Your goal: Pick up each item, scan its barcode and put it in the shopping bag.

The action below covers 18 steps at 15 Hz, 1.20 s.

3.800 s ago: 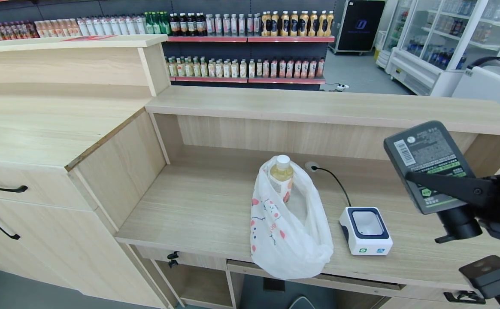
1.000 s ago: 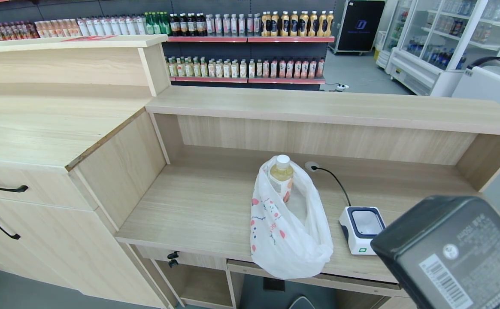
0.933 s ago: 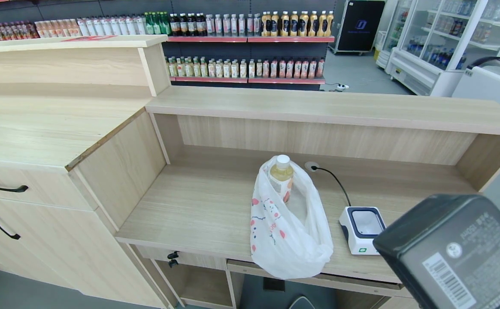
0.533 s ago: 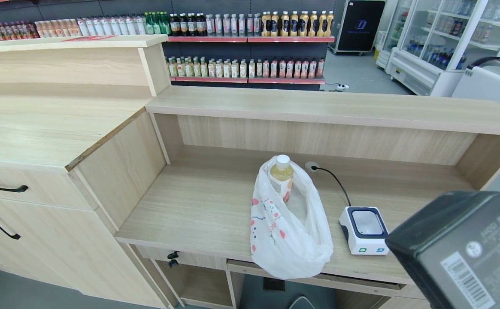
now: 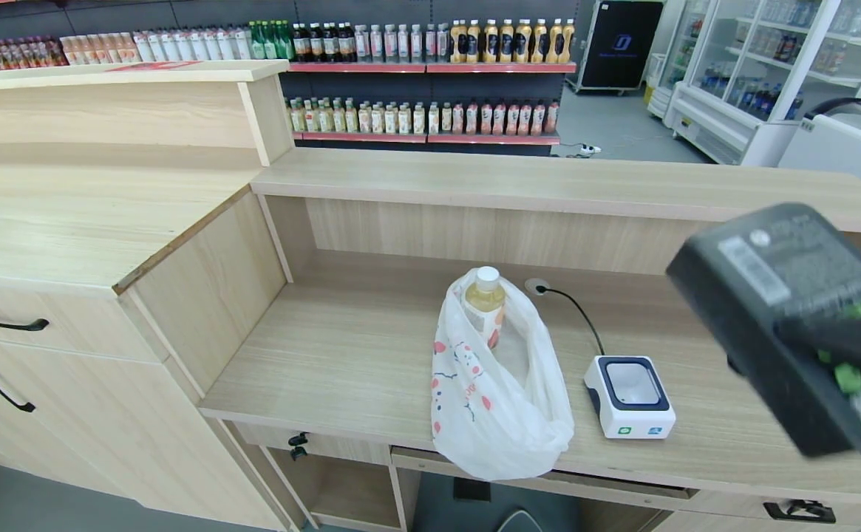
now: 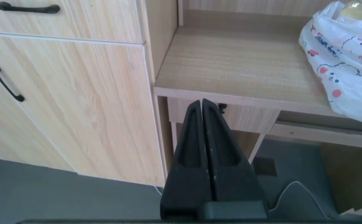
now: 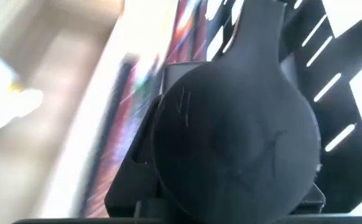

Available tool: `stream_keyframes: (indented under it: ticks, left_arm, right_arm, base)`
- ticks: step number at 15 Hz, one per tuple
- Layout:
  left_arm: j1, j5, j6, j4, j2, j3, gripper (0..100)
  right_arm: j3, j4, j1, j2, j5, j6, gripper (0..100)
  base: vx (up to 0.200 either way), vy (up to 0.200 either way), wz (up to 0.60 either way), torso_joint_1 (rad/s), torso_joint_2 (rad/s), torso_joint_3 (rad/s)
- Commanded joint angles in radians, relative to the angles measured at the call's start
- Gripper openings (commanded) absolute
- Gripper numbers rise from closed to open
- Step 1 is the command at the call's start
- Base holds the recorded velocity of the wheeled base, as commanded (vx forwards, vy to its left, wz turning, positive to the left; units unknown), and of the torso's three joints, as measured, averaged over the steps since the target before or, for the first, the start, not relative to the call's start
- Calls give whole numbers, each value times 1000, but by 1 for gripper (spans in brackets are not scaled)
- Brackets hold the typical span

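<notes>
We see the left end effector (image 6: 203, 134) hanging low in front of the counter's (image 5: 341, 355) front-left corner. Its two dark fingers are pressed flat together with nothing between them.

At the middle of the front edge sits the white plastic shopping bag (image 5: 500, 403), printed with red and dark cartoon marks, its bottom sagging over that edge. A bottle (image 5: 485, 303) with a white cap and a pale yellow drink stands upright inside the bag, on its far side. Just right of the bag, near the front edge, rests the white scanner (image 5: 630, 395) with its dark blue window frame.

Over the counter's right end, the black box (image 5: 755, 281) is up in the air and tilted. Its face shows a white barcode label and green marks. The right end effector (image 5: 814, 340) is clamped on it, with one dark finger lying across the box's printed face. The box is above and right of the scanner, well apart from it.
</notes>
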Motion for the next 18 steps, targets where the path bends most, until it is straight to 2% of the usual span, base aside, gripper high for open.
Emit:
stream_keyframes:
  ticks: [1, 2, 3, 4, 5, 6, 8, 9, 12, 15, 18]
  left_arm:
    - [0, 0, 0, 0, 0, 0, 0]
    - [0, 0, 0, 0, 0, 0, 0]
    - [0, 0, 0, 0, 0, 0, 0]
    - [0, 0, 0, 0, 0, 0, 0]
    - [0, 0, 0, 0, 0, 0, 0]
    - [0, 0, 0, 0, 0, 0, 0]
    - [2, 0, 0, 0, 0, 0, 0]
    - [0, 0, 0, 0, 0, 0, 0]
    - [0, 0, 0, 0, 0, 0, 0]
    - [0, 0, 0, 0, 0, 0, 0]
    - [0, 0, 0, 0, 0, 0, 0]
  right_arm:
    - [-83, 18, -231, 50, -271, 454, 0]
    - [-89, 22, -308, 74, -346, 692, 0]
    - [-94, 22, -354, 80, -371, 769, 0]
    - [-79, 53, -555, 82, -395, 960, 0]
    - [-66, 84, -620, 84, -395, 1009, 0]
    - [-59, 177, -739, 77, -392, 1117, 0]
    - [-43, 245, -825, 79, -391, 1312, 0]
    - [-37, 283, -842, 73, -391, 1424, 0]
    - [6, 329, -840, 24, -392, 1606, 0]
    - [30, 351, -840, -4, -400, 1695, 0]
    - [-10, 360, -840, 62, -426, 1850, 0]
  base:
    - [0, 0, 0, 0, 0, 0]
    - [0, 0, 0, 0, 0, 0]
    - [0, 0, 0, 0, 0, 0]
    - [0, 0, 0, 0, 0, 0]
    - [0, 0, 0, 0, 0, 0]
    - [0, 0, 0, 0, 0, 0]
    - [0, 0, 0, 0, 0, 0]
    - [0, 0, 0, 0, 0, 0]
    - [0, 0, 200, 1, 1, 1]
    - [0, 0, 600, 4, 2, 2]
    - [0, 0, 600, 1, -1, 1]
